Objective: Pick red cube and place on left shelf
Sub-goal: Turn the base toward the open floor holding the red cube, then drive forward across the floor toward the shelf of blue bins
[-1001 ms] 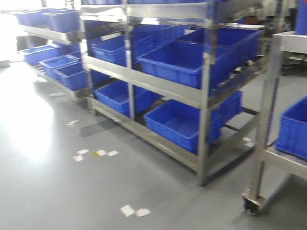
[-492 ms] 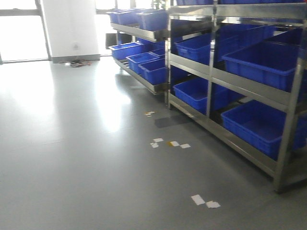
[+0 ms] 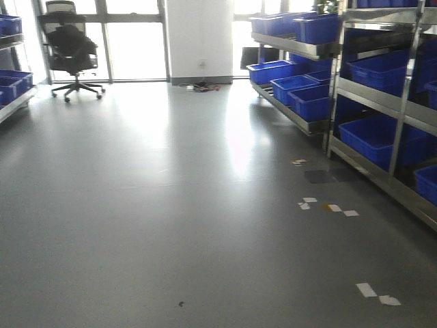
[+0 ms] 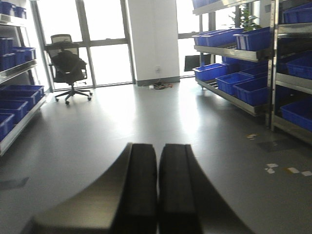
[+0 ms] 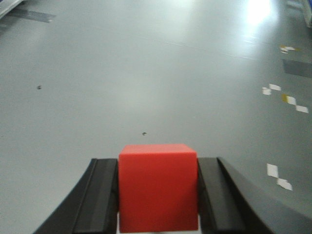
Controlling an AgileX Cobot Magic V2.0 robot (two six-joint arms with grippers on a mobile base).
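Observation:
The red cube (image 5: 158, 187) sits squarely between the two black fingers of my right gripper (image 5: 158, 161), which is shut on it above bare grey floor. In the left wrist view my left gripper (image 4: 158, 146) is shut, its pads pressed together with nothing between them. The left shelf (image 3: 9, 87), a steel rack holding blue crates, shows only as a sliver at the far left edge of the front view. More of the left shelf (image 4: 19, 95) appears in the left wrist view, still far off across the floor.
Another steel rack of blue crates (image 3: 382, 102) runs along the right side. A black office chair (image 3: 72, 48) stands by the bright windows at the back left. White and yellow tape marks (image 3: 328, 206) dot the grey floor on the right.
The front view has swung left. The rack that filled it has slid to the right edge, while the chair, the windows and the left shelf have come into sight.

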